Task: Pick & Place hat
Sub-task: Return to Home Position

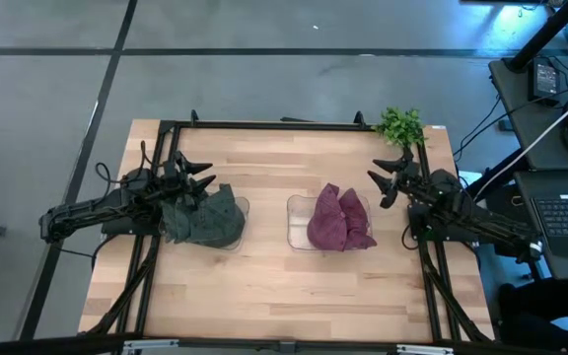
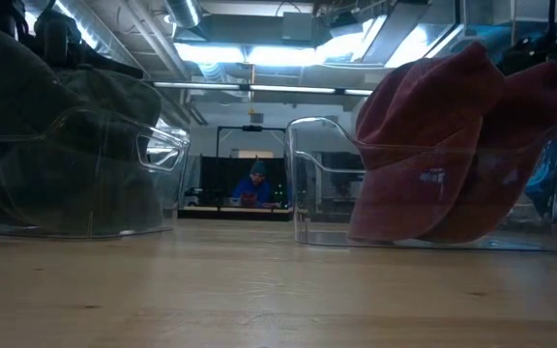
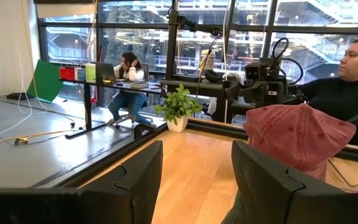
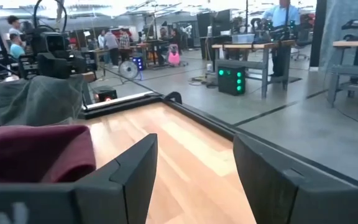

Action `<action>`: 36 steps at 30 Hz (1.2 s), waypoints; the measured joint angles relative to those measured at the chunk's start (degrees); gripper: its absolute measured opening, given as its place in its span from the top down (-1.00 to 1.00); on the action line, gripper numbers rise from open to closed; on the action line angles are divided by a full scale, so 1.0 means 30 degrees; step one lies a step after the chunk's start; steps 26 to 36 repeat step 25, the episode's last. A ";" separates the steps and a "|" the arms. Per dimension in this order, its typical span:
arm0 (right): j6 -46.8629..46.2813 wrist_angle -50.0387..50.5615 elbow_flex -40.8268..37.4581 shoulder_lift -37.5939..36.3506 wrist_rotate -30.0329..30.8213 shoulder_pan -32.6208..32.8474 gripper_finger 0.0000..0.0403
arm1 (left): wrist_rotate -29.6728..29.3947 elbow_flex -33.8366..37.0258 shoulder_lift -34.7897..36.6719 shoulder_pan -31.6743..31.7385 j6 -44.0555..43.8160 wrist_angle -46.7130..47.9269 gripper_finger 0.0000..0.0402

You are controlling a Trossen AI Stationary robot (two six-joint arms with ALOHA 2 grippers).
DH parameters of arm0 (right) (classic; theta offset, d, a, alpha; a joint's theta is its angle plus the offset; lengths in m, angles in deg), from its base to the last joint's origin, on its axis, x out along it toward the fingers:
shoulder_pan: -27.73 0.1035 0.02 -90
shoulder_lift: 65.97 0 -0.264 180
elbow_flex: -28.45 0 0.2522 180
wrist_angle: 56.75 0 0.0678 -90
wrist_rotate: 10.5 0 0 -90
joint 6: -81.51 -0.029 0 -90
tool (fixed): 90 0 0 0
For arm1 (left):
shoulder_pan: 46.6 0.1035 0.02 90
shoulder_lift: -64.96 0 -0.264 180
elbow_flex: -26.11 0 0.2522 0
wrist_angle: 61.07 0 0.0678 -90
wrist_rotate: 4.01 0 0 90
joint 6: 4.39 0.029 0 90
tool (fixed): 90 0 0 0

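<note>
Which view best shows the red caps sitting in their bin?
The high view: it looks down on the red caps lying inside the clear bin. The low view shows them close through the bin wall, rising above its rim. The left wrist view catches one crown; the right wrist view only an edge.

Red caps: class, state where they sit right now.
In the high view the red caps fill the right transparent bin, between the left bin of dark caps and the right pincer.
</note>
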 joint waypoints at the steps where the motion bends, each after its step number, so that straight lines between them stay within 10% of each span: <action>1: 0.0052 0.0016 0.0000 0.0000 -0.0010 0.0007 -0.05 | -0.0007 0.0000 -0.0004 0.0000 0.0006 0.0006 0.06; 36: -0.0581 0.0113 0.0000 0.0044 -0.0390 0.0007 -0.05 | -0.0007 0.0000 -0.0013 0.0000 0.0002 0.0000 0.07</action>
